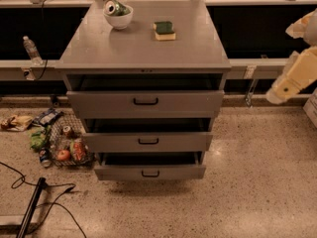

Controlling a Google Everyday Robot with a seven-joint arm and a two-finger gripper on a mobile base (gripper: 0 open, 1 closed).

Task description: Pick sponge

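The sponge (164, 30), a small block with a dark green top over pale yellow foam, lies on the grey cabinet top (143, 48), right of centre towards the back. My gripper (293, 77) shows as a pale yellow part of the arm at the right edge of the view. It is well to the right of the cabinet, higher than its top and far from the sponge.
A white bowl (119, 19) holding a green can (115, 7) stands left of the sponge. Three drawers (146, 102) stand pulled open at the cabinet front. Litter (59, 143) and a cable (29, 207) lie on the floor to the left. A bottle (30, 48) sits on the left ledge.
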